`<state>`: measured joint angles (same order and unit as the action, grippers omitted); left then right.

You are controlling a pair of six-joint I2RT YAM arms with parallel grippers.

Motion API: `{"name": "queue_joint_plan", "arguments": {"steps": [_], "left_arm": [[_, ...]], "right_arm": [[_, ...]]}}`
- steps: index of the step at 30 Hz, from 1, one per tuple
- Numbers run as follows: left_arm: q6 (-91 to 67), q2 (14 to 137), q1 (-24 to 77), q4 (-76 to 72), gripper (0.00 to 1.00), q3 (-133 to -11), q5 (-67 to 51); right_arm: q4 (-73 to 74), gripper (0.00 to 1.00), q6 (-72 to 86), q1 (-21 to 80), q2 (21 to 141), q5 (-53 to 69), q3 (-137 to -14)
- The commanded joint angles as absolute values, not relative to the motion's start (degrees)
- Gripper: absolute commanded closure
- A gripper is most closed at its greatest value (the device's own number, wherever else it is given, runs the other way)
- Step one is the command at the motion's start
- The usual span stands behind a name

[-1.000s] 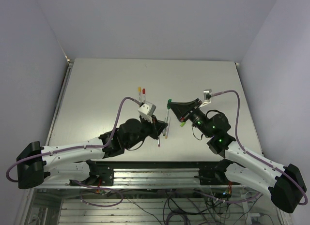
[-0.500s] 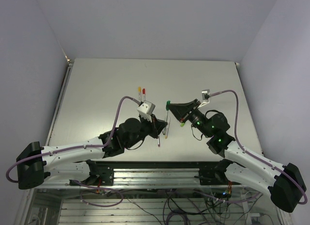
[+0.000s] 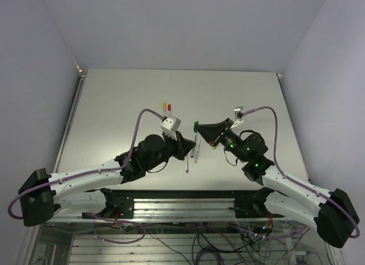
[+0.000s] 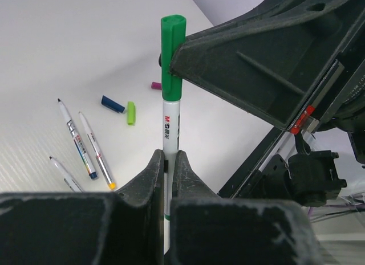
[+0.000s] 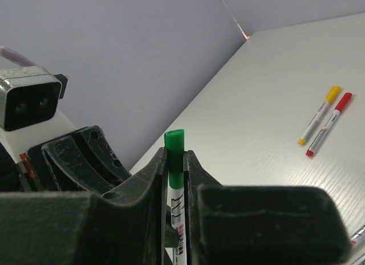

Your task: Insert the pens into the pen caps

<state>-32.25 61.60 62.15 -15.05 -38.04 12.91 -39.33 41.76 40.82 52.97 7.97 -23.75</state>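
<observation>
A silvery pen [image 4: 171, 128] stands upright between my two grippers, with the green pen cap [image 4: 171, 45] sitting on its top end. My left gripper [image 4: 169, 158] is shut on the pen's barrel. My right gripper [image 5: 175, 160] is shut on the green cap [image 5: 175, 154]. In the top view both grippers meet mid-table, the left gripper [image 3: 188, 145] just below the right gripper [image 3: 198, 127], with the green cap [image 3: 196, 123] at the tip. Three uncapped pens [image 4: 75, 138] lie on the table beyond, near loose blue [image 4: 112, 104], light green [image 4: 130, 113] and magenta [image 4: 155, 85] caps.
Two capped pens, yellow [image 3: 164, 108] and red [image 3: 169, 110], lie side by side behind the left wrist. The table [image 3: 114, 105] is a pale board with walls on the left, right and far sides. Purple cables loop over both wrists.
The right gripper has sunk slightly and the left has shifted a little, still joined at the green-capped pen. The grips are unchanged.
</observation>
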Motion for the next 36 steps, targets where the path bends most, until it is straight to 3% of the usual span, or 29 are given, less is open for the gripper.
{"name": "queue_joint_plan", "arguments": {"steps": [1, 13, 22, 28, 31, 36], "left_arm": [[-34.2, 59.7, 57.9, -29.5, 0.93, -39.5, 12.0], [-37.2, 60.9, 51.6, -37.9, 0.93, -40.1, 4.2], [-34.8, 59.9, 50.8, -34.5, 0.93, -41.9, 4.7], [-37.4, 60.2, 50.8, -31.4, 0.93, -38.9, 4.9], [-38.5, 59.8, 50.8, -29.3, 0.93, -36.2, 5.9], [-37.7, 60.6, 50.7, -21.6, 0.93, -34.0, 12.1]], "right_arm": [[-31.6, 1.00, 40.8, 41.6, 53.4, 14.7, -21.6], [-31.8, 1.00, 41.1, 41.9, 56.2, 23.1, -19.6], [-29.3, 1.00, 40.6, 42.7, 55.9, 20.7, -19.5], [-24.5, 0.99, 39.0, 42.6, 55.2, 12.2, -24.3], [-23.9, 0.82, 38.1, 42.6, 54.7, 9.4, -27.6], [-19.7, 0.69, 36.7, 42.6, 52.1, 3.6, -32.1]]}}
